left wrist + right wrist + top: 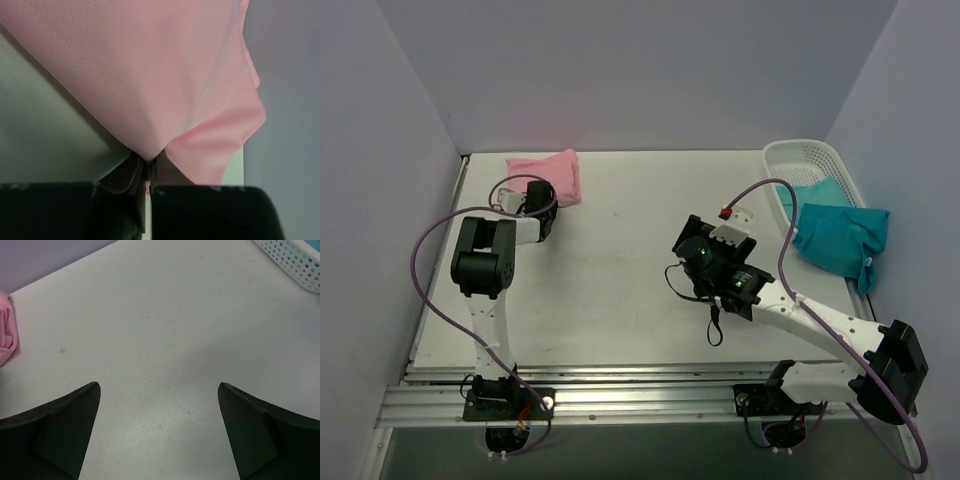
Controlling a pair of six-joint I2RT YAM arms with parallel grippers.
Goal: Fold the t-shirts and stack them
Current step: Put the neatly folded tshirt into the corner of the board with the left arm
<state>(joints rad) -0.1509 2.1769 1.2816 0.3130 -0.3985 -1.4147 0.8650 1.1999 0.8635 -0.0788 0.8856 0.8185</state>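
Note:
A folded light pink t-shirt [548,176] lies at the table's far left. My left gripper [536,200] is at its near edge, shut on a pinch of the pink t-shirt [150,90] in the left wrist view. Teal t-shirts [838,232] hang over the side of the white basket [807,156] at the far right. My right gripper [692,246] is open and empty over the bare middle of the table [165,340], fingers [65,425] wide apart. An edge of the pink t-shirt [6,335] shows at the left of the right wrist view.
The white lattice basket's rim [295,260] shows at the top right of the right wrist view. Lilac walls close the table on three sides. A purple cable loops over each arm.

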